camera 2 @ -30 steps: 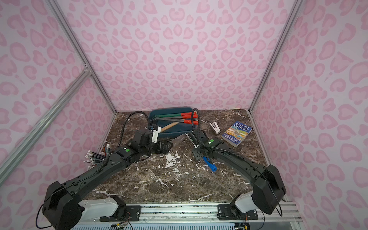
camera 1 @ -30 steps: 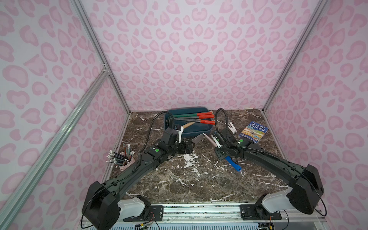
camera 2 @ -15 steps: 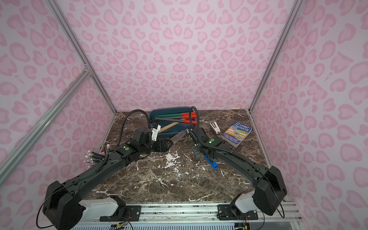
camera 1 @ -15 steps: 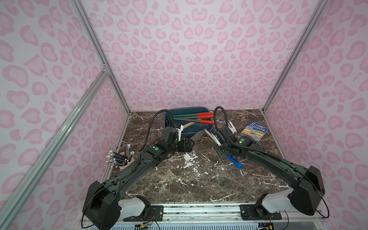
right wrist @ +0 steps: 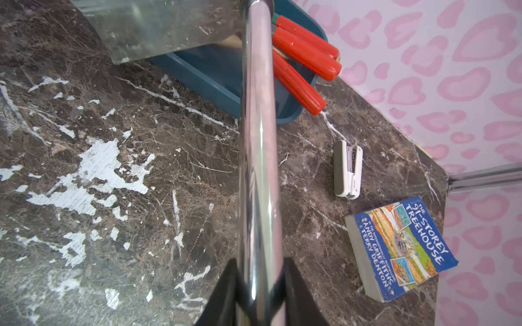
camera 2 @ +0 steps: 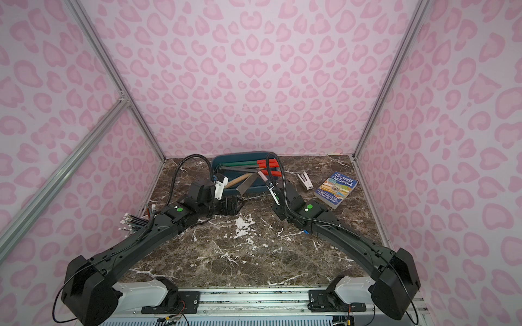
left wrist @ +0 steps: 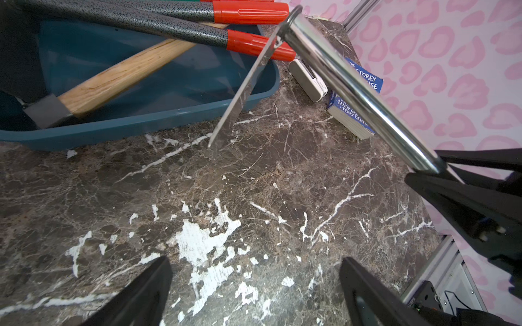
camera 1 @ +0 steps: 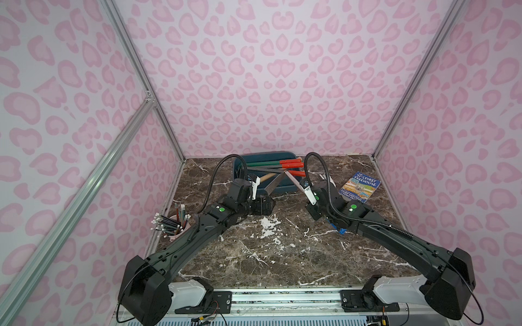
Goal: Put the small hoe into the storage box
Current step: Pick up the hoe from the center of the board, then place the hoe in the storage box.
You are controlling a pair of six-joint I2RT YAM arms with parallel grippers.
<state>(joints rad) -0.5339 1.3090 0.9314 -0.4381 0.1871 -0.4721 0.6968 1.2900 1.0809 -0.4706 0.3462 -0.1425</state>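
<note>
hoe (right wrist: 258,169) clamped in right end effector (right wrist: 258,271), blade (right wrist: 158,28) by storage box (right wrist: 209,87) rim.

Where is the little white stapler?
In a top view the white stapler lies flat on the marble table, on the robot's right side, between the storage box and the book.

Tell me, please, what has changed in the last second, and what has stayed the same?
The right tool, shut on the small hoe, carried it a little toward the storage box; the blade is now at its front rim. Nothing was grasped or released. The left tool stayed open over the table; the stapler and book did not move.
</note>
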